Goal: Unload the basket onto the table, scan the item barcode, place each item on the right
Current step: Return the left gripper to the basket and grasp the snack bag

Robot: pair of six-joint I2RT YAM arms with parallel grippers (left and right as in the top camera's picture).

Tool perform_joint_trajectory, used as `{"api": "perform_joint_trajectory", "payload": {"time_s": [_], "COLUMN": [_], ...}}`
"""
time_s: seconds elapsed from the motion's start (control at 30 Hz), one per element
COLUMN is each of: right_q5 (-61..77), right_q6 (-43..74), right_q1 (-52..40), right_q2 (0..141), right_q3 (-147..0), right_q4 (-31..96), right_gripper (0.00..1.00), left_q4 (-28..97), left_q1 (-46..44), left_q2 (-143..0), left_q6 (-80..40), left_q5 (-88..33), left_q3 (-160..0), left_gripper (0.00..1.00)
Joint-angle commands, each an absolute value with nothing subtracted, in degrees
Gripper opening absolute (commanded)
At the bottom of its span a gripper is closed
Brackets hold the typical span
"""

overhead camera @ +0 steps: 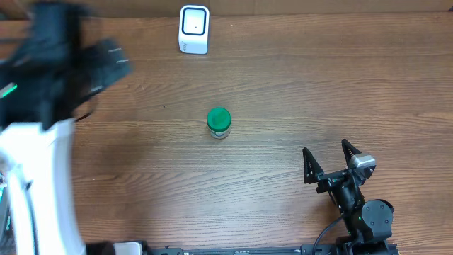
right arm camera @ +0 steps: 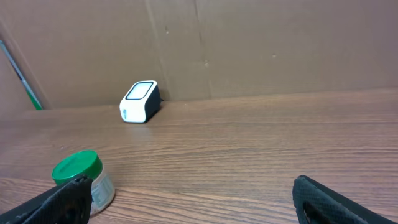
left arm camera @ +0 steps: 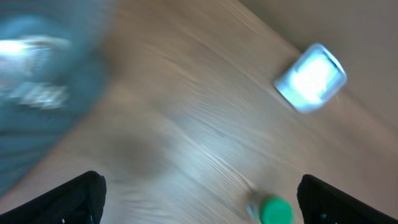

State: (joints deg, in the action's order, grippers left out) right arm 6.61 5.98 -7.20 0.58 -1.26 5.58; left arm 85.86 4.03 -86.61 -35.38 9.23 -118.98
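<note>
Overhead: green-capped jar (overhead camera: pixel 219 122) stands upright mid-counter (overhead camera: pixel 297 85), well apart from both arms, with the scanner (overhead camera: pixel 194 29) at the far edge. Right tool (overhead camera: pixel 325 150) sits near right, jaws wide, empty. Left tool (left arm camera: pixel 199 202) is blurred at far left, jaws wide, empty.

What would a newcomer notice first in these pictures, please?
A small jar with a green lid stands alone in the middle of the table. A white scanner sits at the far edge, and the right pincer gapes open at the near right.
</note>
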Motion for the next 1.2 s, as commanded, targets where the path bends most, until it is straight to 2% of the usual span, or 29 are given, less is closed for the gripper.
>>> {"api": "perform_joint_trajectory", "payload": {"time_s": [0.0,0.17,0.37,0.7,0.93,1.17], "right_q5": [6.2,6.2,6.2,6.2,6.2,6.2], "right_q6": [5.9,5.9,5.9,5.9,5.9,5.9], "right_q1": [-7.0,-7.0,-7.0,-7.0,-7.0,-7.0], "right_q2": [0.2,0.2,0.2,0.2,0.2,0.2], "right_q3": [-1.1,-1.1,-1.1,-1.1,-1.1,-1.1], "right_q4": [5.4,5.4,5.4,5.4,5.4,5.4], "right_gripper": [1.00,1.00,1.00,1.00,1.00,1.00], "left_q4": [87.8,87.6,79.4,66.1,56.4,50.6], "left_q1": [19.1,36.9,48.4,53.3,53.5,54.7], "left_q2": [-82.8,-82.3,-85.6,-95.8,-102.5,-109.8], "left_q6": [-32.3,-30.0,-28.7,-26.9,-18.5,-13.3], "left_q5": [12.0,11.2,7.3,3.3,13.6,13.5], "left_q3": [-119.1,-118.2,-110.0,-97.2,-90.8,-90.7], "left_gripper": [1.00,1.00,1.00,1.00,1.00,1.00]}}
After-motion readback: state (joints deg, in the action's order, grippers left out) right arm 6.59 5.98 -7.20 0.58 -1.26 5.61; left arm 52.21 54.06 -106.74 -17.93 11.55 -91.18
